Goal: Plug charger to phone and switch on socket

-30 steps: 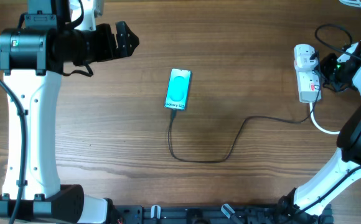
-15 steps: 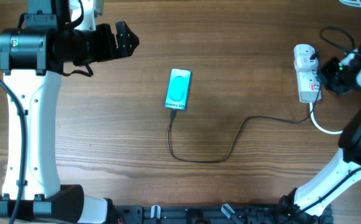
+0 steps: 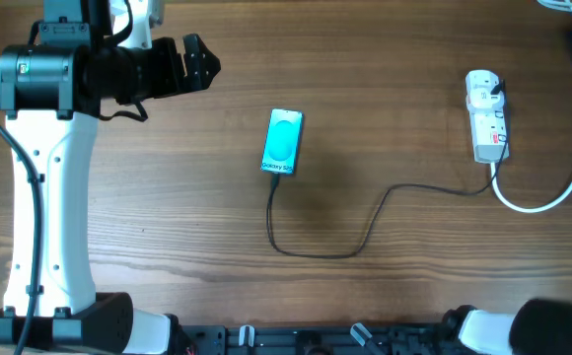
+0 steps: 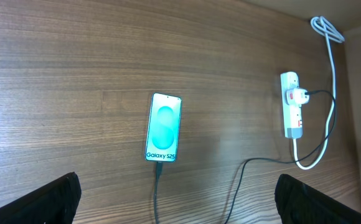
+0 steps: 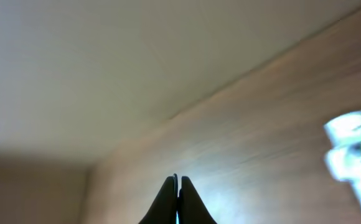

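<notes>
While in phone (image 3: 282, 142), charger (image 3: 318, 254) slack.

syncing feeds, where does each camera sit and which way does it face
overhead: fixed above the table, looking down at the phone, black cable and power strip; the left arm and open left gripper show.
left wrist: behind the left gripper, looking down; its spread fingers fill the bottom corners.
right wrist: behind the shut right gripper, which shows bottom centre, facing blurred table and pale wall.
shared: overhead and left wrist both show phone, black cable, power strip.
</notes>
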